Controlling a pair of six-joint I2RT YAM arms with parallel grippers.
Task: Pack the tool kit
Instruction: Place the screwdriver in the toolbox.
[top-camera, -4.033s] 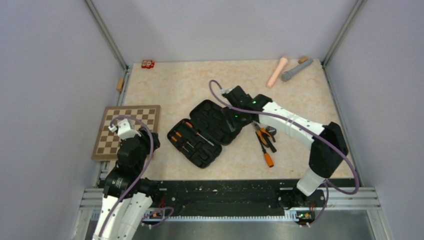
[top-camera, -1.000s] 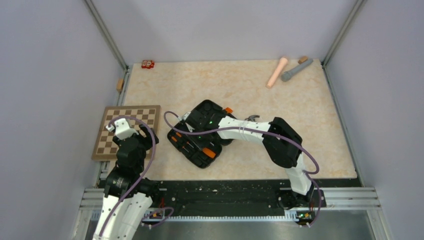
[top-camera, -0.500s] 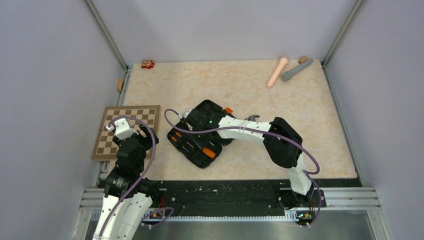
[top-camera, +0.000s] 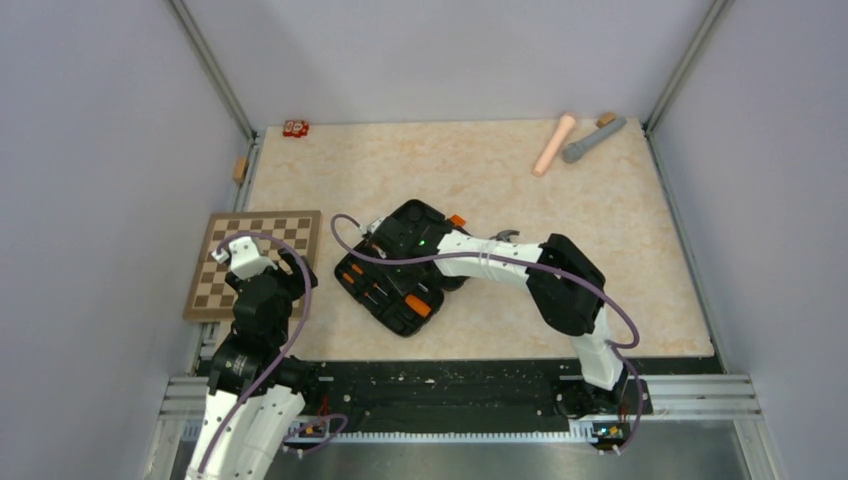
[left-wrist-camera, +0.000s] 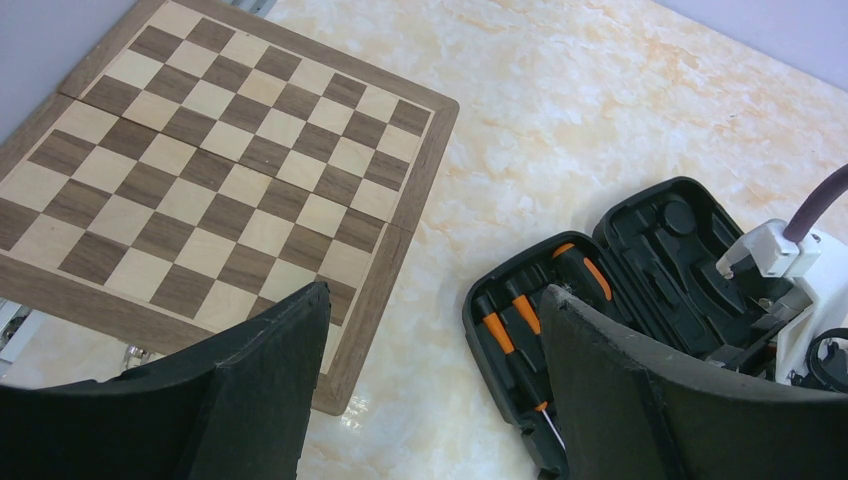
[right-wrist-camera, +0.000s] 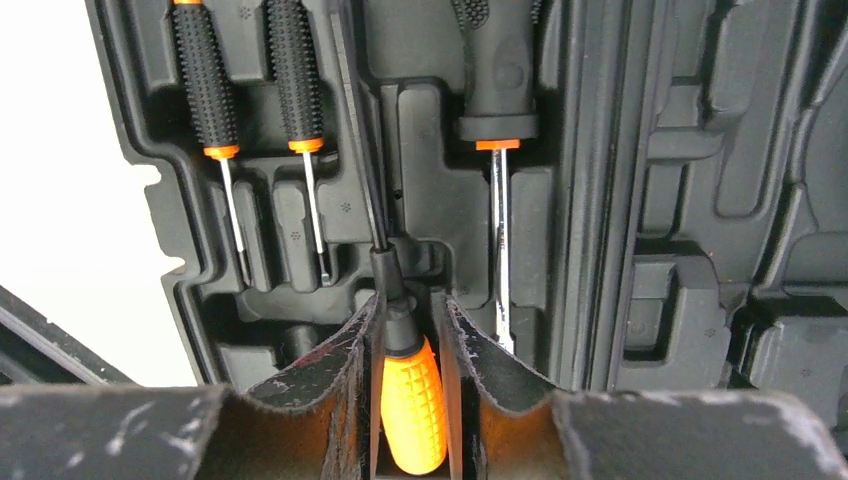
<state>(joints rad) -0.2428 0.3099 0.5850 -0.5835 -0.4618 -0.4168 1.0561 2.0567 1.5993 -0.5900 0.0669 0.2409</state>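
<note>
R gripper (right-wrist-camera: 410, 315) is pinching the orange-handled screwdriver (right-wrist-camera: 412, 410), fingers pressing both sides of the handle. The shaft is running on past the fingertips roughly in line with the other tools and seems to be lying along a moulded channel, not across the ribs. Risk: if released like this it may still be sitting proud & blocking the lid, and pushing down could skid the unheld black case (right-wrist-camera: 660, 200). The case is lying open right under the fingers, with three screwdrivers (right-wrist-camera: 290, 70) seated beyond them. L gripper (left-wrist-camera: 435, 300) is hanging spread & empty, well apart, by the chessboard (left-wrist-camera: 230, 170).
</note>
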